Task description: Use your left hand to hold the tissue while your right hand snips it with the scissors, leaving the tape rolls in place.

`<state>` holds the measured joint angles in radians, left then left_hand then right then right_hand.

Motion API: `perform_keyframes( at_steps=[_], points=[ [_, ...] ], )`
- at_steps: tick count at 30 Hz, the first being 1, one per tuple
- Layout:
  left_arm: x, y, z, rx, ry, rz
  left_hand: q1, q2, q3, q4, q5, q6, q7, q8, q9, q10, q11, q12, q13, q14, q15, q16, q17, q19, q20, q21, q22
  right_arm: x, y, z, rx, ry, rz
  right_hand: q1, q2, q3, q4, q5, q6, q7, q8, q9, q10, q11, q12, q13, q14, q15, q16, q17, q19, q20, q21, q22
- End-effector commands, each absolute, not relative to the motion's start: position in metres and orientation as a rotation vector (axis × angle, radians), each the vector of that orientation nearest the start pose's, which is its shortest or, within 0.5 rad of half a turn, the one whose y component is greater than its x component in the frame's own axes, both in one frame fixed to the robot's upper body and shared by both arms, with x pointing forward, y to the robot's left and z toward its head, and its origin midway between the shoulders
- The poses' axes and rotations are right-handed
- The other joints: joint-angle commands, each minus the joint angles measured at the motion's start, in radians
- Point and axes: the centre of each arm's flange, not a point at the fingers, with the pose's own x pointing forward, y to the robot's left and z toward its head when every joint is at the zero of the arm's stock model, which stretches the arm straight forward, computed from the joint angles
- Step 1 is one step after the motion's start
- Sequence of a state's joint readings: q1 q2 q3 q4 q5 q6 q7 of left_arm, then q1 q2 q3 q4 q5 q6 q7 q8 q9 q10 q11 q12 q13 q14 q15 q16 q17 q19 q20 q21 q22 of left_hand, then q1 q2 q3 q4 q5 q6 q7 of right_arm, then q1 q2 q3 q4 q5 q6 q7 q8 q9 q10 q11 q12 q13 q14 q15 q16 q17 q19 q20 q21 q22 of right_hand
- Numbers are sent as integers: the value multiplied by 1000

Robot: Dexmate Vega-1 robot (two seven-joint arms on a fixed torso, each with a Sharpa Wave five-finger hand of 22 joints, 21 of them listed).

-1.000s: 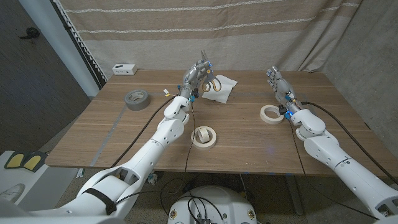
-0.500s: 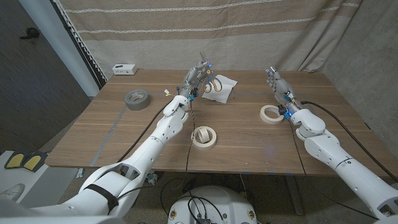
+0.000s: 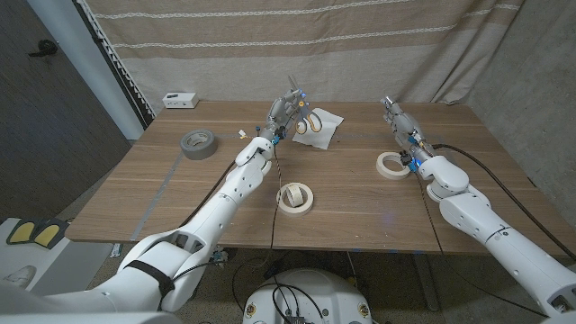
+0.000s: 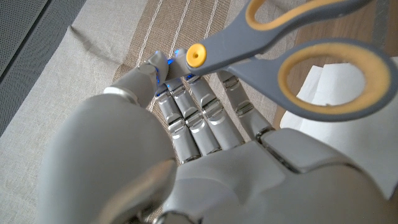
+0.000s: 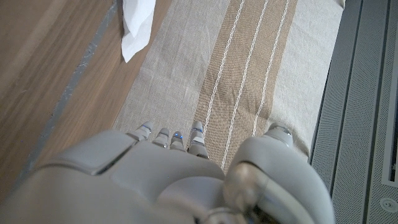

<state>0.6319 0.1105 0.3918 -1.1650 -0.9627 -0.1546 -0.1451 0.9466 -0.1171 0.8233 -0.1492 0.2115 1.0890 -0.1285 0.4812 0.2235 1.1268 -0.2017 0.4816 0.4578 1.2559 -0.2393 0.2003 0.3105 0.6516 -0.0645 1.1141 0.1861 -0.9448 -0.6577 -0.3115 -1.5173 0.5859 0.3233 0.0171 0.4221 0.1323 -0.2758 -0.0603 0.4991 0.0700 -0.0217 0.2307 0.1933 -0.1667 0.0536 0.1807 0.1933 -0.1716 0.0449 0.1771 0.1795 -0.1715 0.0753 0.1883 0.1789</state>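
- Left hand (image 3: 284,112), seen from the head camera, holds the scissors (image 3: 305,123) up off the tissue (image 3: 322,127), blades upward. Right hand (image 3: 396,118) stands well to the right of the tissue, fingers apart and carrying nothing. A cream tape roll (image 3: 390,164) lies just on the near side of that hand, a second cream roll (image 3: 294,197) sits well nearer the robot than the tissue, and a grey roll (image 3: 196,143) lies well to its left.
- Left wrist camera: the left hand (image 4: 205,134) holds the grey and yellow scissors (image 4: 292,53), whose loops lie over the white tissue (image 4: 348,118). No finger is through a loop, but the hand has the scissors in its grip.
- Right wrist camera: the right hand (image 5: 180,168) points its fingertips at the curtain, with a corner of tissue (image 5: 137,25) well off from them.
- As I judge it, the scissors belong to the right hand, so the left should keep its hold on them while the right crosses over without nudging the roll beside it.
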Motion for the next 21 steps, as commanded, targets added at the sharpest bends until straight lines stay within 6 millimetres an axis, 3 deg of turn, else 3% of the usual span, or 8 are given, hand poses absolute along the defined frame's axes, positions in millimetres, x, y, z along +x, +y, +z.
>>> perform_keyframes(
  at_steps=[1,13,21],
  points=[
    [682,118,47,-704,-524,-532,-2,10,19,9,3,6,3,0,1,11,-4,5,2,-2,3,3,2,1,-106,5,0,592,-302,9,-242,-718,210,33,11,17,-12,0,4,-20,4,7,-111,6,-5,3,-96,8,1,6,-32,10,1,6],
    [690,126,50,-748,-503,-571,-5,8,20,10,2,6,-2,-2,2,12,-5,7,3,-3,3,4,1,-2,-104,5,-1,588,-294,7,-236,-738,186,62,20,32,-23,2,47,-57,20,9,-139,1,5,4,-119,5,2,6,-51,16,0,6],
    [695,124,49,-802,-470,-609,-6,7,20,9,1,8,-4,-3,1,10,-5,5,2,-4,3,4,1,-5,-104,4,-1,585,-289,7,-245,-745,174,84,26,43,-32,5,71,-63,29,11,-123,-9,18,4,-119,-3,6,6,-50,17,4,5]
  ],
)
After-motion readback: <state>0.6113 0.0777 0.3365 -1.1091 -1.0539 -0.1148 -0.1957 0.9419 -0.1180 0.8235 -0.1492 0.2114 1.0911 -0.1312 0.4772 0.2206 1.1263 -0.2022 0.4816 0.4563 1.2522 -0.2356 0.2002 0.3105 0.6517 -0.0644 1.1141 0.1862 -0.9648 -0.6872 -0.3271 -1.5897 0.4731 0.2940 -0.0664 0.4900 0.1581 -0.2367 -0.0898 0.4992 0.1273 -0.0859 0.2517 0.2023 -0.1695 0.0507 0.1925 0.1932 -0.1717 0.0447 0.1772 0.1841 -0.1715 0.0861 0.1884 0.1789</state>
